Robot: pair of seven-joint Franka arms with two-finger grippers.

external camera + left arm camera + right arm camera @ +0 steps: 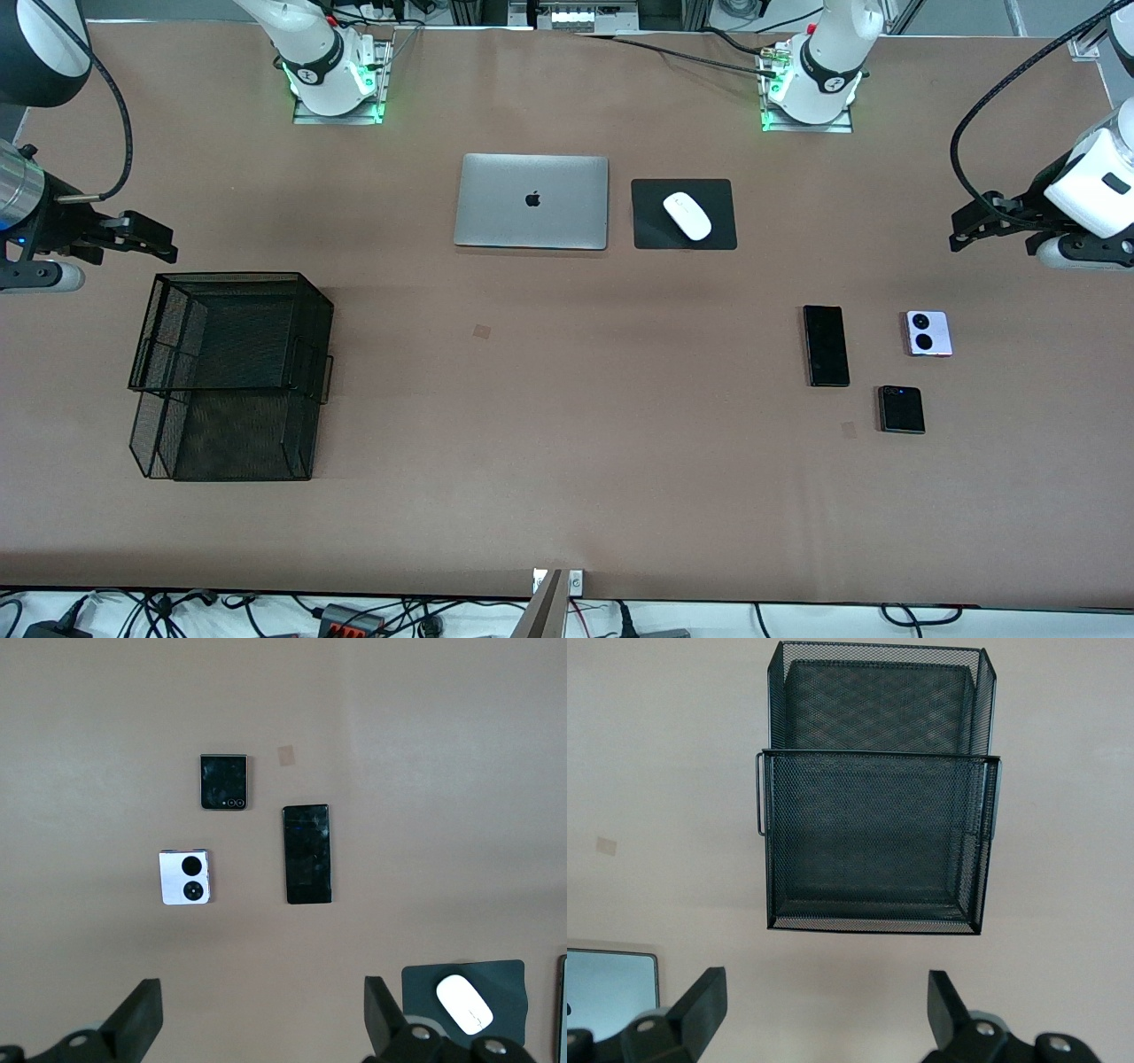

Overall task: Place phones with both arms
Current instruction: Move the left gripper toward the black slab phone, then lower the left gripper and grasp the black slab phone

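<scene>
Three phones flat on table, clustered toward left arm's end: slim black phone; lilac-white flip phone at its 3 o'clock in front view; black flip phone at its 5 o'clock.

Left gripper hangs over table edge near cluster, jaws wide, empty, likely staged for first pick.

Right gripper over table beside two-tier mesh tray, jaws wide, empty, waits. Tray probable drop spot.

Laptop, mouse at 12 o'clock, clear of work.

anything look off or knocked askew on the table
Nothing stands out. The three phones, slab, black flip and lilac flip, lie flat and apart. Mesh tray stands upright, laptop shut, mouse on its pad.
</scene>
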